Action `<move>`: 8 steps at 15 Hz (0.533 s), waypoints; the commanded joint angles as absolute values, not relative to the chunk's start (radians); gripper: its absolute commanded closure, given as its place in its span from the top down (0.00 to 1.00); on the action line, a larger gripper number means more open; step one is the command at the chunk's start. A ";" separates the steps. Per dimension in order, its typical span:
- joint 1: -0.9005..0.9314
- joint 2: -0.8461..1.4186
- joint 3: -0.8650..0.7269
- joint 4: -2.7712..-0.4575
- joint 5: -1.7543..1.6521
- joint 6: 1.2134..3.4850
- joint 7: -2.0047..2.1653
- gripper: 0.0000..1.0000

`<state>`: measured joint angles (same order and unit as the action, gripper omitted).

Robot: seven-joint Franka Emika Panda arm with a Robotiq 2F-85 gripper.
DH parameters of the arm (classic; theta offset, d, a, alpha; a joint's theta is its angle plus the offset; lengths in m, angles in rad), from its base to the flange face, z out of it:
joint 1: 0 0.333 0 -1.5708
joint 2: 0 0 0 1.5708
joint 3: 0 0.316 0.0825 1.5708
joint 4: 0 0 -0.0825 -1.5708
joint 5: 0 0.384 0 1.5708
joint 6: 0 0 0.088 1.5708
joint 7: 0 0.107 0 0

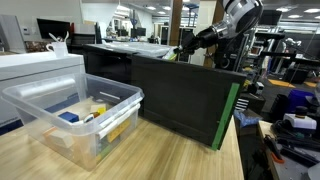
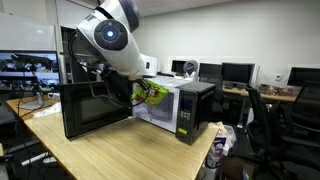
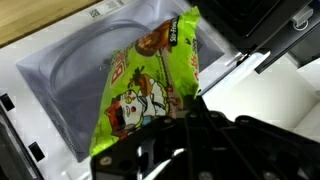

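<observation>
Item: 1 green snack bag (image 3: 150,80), pinched by claw (image 3: 188,112), jaws closed tight on it, held at opening of 1 microwave (image 2: 190,108); 1 door (image 2: 95,110) swung open. 1 clear bin (image 1: 60,105) logged apart.

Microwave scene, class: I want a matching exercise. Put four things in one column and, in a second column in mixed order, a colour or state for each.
Things:
1 bag
2 door
3 bin
4 pincer

Colour or state:
A clear plastic
B swung open
C green
D clamped shut

Pairs: 1-C, 2-B, 3-A, 4-D
</observation>
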<state>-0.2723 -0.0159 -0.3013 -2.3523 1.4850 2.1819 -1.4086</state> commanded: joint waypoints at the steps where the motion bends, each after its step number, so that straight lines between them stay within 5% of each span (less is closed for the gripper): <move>1: -0.281 0.038 -0.299 -2.280 1.513 2.120 -1.377 0.00; 8: -0.293 0.137 -0.305 -2.156 1.529 2.059 -1.305 0.00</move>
<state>-0.2749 0.0973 -0.3035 -2.2096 1.5065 2.1005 -1.3377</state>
